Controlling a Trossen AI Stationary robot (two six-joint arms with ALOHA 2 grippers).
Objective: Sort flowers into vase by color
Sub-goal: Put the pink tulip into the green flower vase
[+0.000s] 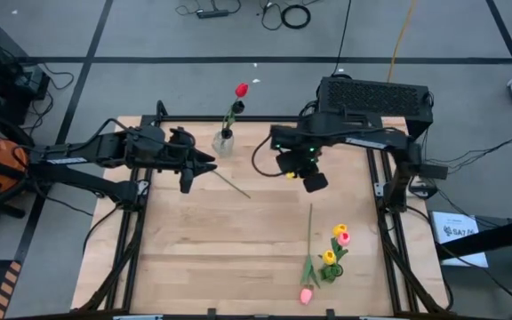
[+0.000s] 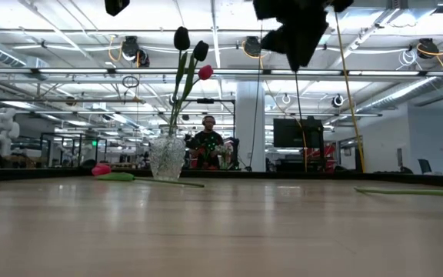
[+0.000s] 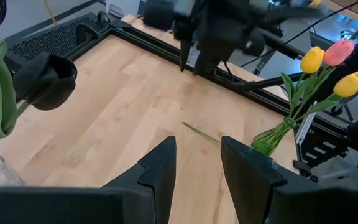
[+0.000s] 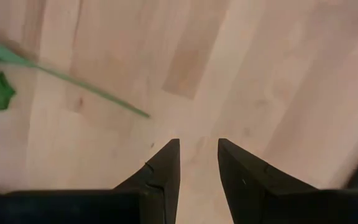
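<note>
Both pairs of jaws stood narrowly apart, holding nothing. The left gripper hung beside the clear glass vase of red and dark tulips; the right gripper hovered over bare wooden table. Yellow and pink tulips lay near the table's front right, with one loose green stem near the left gripper.

Pale blond wood with faint darker grain on the table, edged in a black frame. Clear cut-pattern glass for the vase, holding a red tulip and two maroon-black tulips on green stems. Yellow tulips and pink tulips lying with green leaves; black fingers on both grippers.
</note>
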